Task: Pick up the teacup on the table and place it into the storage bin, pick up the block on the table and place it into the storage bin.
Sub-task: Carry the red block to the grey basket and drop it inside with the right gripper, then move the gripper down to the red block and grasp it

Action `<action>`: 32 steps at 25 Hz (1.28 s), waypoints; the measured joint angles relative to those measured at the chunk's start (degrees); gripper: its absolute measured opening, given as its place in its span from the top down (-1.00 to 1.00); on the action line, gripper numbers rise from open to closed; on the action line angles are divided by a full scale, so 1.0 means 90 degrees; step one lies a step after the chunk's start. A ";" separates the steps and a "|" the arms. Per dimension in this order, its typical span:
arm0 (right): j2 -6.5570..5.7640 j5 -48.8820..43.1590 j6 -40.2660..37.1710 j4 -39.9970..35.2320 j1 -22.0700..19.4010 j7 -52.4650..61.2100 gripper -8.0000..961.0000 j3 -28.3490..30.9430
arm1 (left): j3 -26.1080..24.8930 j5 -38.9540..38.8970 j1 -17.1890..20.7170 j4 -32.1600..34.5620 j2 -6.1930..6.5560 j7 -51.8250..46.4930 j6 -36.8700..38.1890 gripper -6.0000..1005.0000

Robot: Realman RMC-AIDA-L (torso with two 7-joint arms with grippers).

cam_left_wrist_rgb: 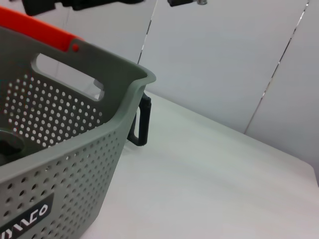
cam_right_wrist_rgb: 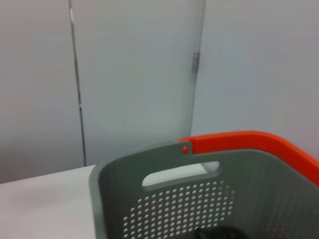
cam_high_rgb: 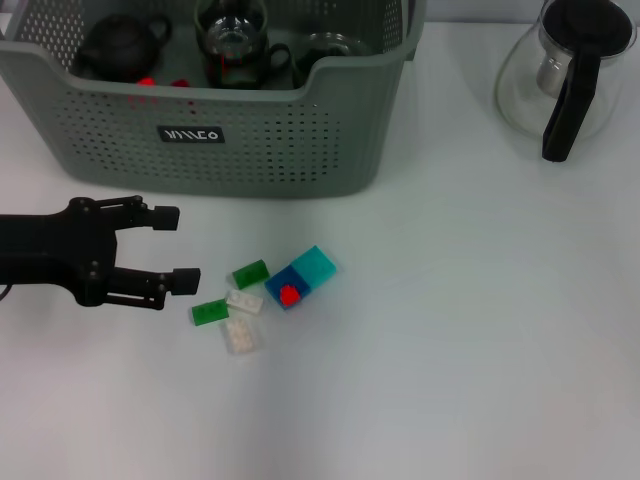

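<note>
Left gripper point(cam_high_rgb: 170, 247) reaches in flat from the left, fingers spread and empty, just left of the blocks point(cam_high_rgb: 265, 293) lying in front of the bin point(cam_high_rgb: 300, 140). Teacups sit inside the bin.

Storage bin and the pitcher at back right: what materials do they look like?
Storage bin: looks like moulded plastic, matte grey-green; the even perforated walls and rounded rim suggest it. Its orange handle looks like plastic too. Pitcher: seemingly clear glass, see-through and glossy, with a black, probably plastic, handle and lid.
</note>
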 joint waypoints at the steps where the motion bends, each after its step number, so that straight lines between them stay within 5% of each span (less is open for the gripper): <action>1: -0.0006 0.0008 -0.0001 -0.0045 -0.0016 -0.0019 0.29 0.0023 | 0.0000 -0.0004 -0.0006 0.0000 0.0005 0.0000 0.0007 -0.85; 4: -0.0021 0.0086 -0.0399 -0.0483 -0.0221 -0.0147 0.11 0.0154 | 0.0001 -0.0007 -0.0013 0.0000 0.0028 0.0000 0.0037 -0.85; 12: -0.0124 0.0458 -0.3489 -0.2262 -0.1674 -0.0757 -0.59 0.0318 | -0.0001 0.0050 0.0030 0.0042 0.0078 0.0098 0.0091 -0.84; 16: -0.0033 -0.0017 -0.4337 -0.2574 -0.2286 -0.0816 -0.78 0.0168 | -0.0028 0.0053 0.0036 0.0030 0.0110 0.0102 0.0063 -0.84; 22: -0.0018 -0.0185 -0.3842 -0.2075 -0.2755 -0.0970 -0.90 -0.0646 | -0.0010 0.0057 0.0005 0.0015 0.0113 0.0105 -0.0002 -0.84; 32: 0.0057 0.0258 -0.1867 -0.0939 -0.2621 -0.1628 -0.95 -0.2278 | -0.0051 0.0056 -0.0015 0.0009 0.0107 0.0093 -0.0008 -0.84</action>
